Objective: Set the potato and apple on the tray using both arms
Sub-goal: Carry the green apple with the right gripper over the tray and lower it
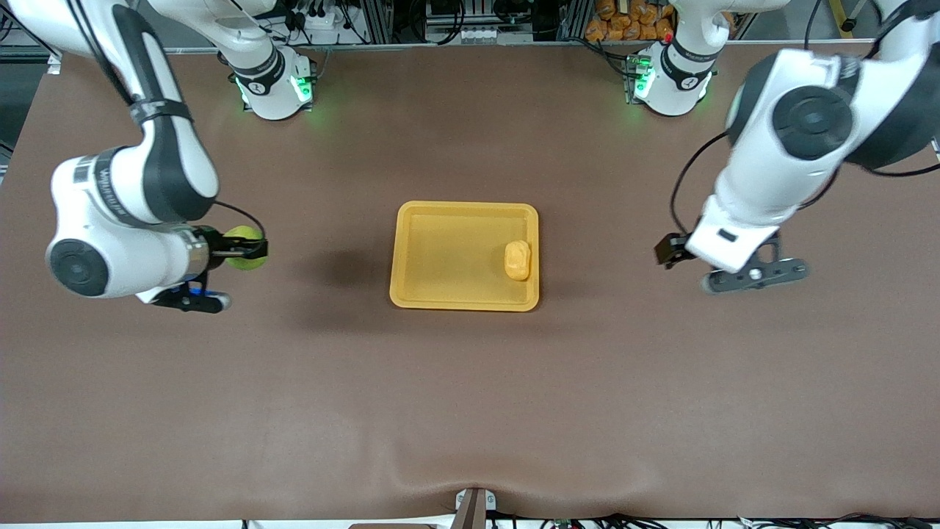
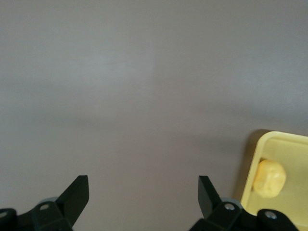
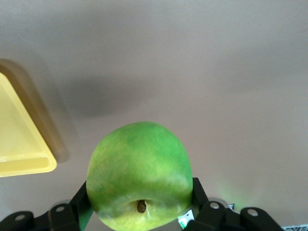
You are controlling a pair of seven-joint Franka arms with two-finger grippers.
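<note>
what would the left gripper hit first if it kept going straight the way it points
Probably just the bare table. The left gripper is open and empty, pointing down at brown surface. The tray with the potato sits off to one side of that line, though depth is hard to judge.
</note>
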